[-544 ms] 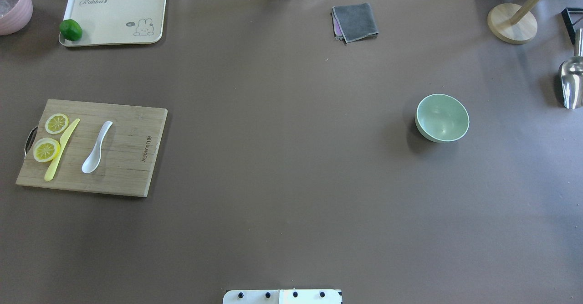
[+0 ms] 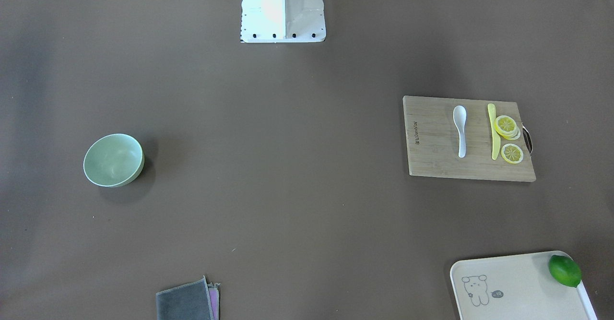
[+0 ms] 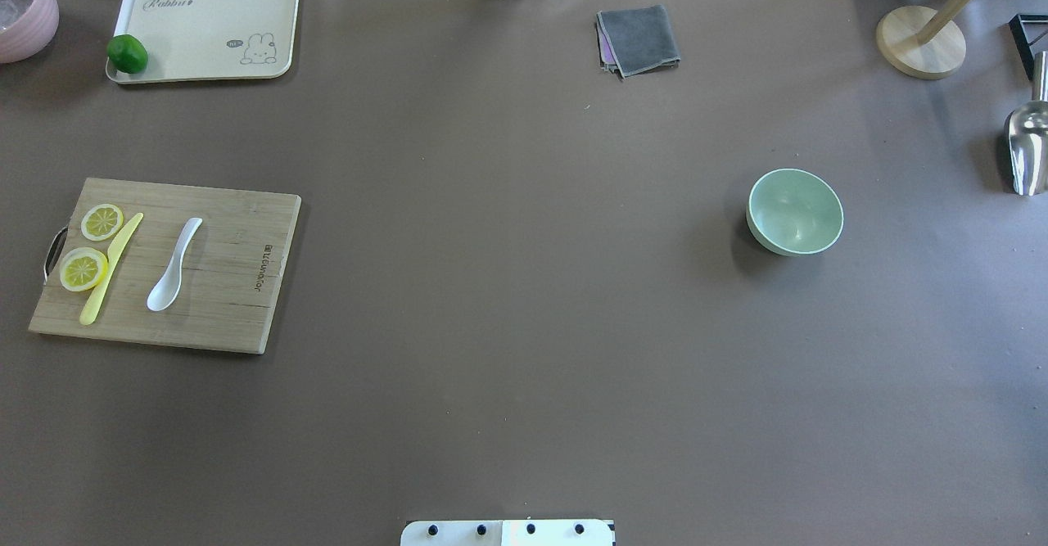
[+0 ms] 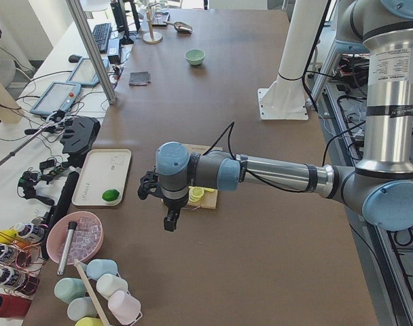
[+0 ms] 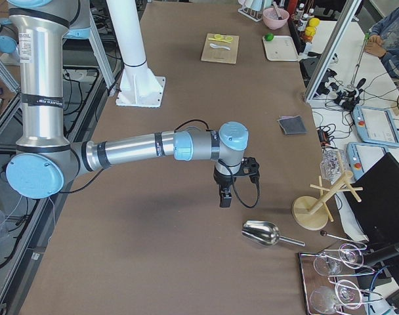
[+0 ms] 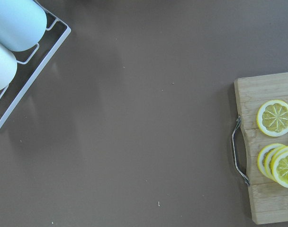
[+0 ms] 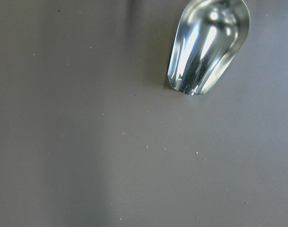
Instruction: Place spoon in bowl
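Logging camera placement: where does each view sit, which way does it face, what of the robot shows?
Front-facing: across the table, facing the robot, steeply down; white base plate only.
Overhead: behind the robot, forward-down; base plate's edge.
Exterior left: robot's-left table end, looking along; left arm, left gripper.
Exterior right: opposite end; right arm, right gripper.
Left wrist: straight down on wooden cutting board; nothing of the robot.
Right wrist: down on shiny metal scoop; nothing.
Shared: front-facing and overhead both show white ceramic spoon, mint-green bowl.
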`<state>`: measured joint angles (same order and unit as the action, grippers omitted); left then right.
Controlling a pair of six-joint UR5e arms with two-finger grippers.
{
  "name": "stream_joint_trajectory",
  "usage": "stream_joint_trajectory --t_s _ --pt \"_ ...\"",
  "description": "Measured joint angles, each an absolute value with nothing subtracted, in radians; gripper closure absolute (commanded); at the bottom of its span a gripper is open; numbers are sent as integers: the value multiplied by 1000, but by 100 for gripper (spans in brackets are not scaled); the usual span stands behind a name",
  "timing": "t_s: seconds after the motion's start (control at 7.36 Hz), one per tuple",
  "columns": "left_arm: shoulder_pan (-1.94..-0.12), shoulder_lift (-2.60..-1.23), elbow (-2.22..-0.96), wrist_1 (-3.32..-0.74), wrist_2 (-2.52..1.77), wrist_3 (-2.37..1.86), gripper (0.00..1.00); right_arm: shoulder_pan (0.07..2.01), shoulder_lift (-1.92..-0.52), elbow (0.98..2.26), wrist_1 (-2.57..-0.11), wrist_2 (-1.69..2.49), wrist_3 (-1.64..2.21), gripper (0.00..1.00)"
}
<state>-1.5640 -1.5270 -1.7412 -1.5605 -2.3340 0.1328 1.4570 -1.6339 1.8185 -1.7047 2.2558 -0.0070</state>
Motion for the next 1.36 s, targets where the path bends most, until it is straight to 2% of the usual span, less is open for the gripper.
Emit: stream_joint_trajectory --t_s 1.36 --pt "-1561 -1529 -1727 -1598 -2318 131 2 1460 -1673 1876 -1698 2250 -5 0"
